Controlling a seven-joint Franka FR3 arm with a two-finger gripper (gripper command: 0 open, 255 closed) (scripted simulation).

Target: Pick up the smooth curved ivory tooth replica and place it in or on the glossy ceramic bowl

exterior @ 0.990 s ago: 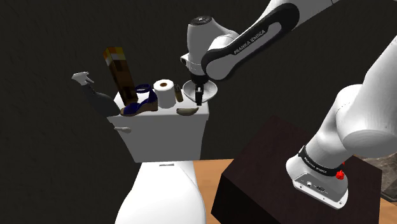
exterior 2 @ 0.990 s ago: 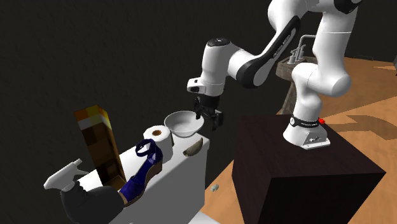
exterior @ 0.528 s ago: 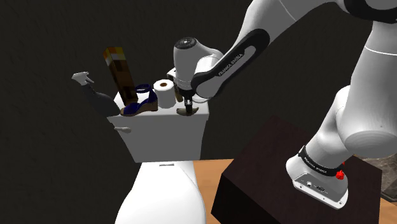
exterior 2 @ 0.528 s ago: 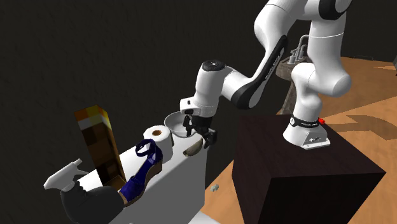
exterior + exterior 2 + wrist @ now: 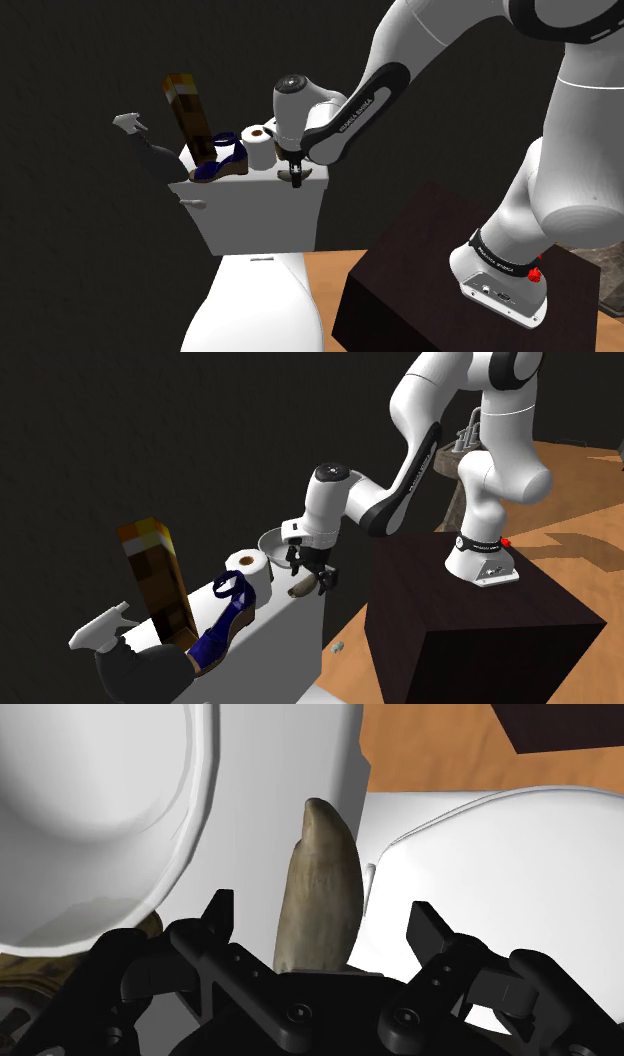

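At mid-frame in the shoulder view, the end effector (image 5: pixel 295 178) straddles the tooth (image 5: pixel 318 894) on the tank (image 5: pixel 262 215) beside the bowl (image 5: pixel 190 834) — fingers (image 5: pixel 218 909) apart. Close squarely across its middle — the smooth curve could slip.

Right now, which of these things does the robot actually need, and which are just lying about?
Part of the job: tan curved tooth, pale bowl, the open gripper straddling the tooth.
Just lying about: blue shoe, toilet paper roll, brown box.
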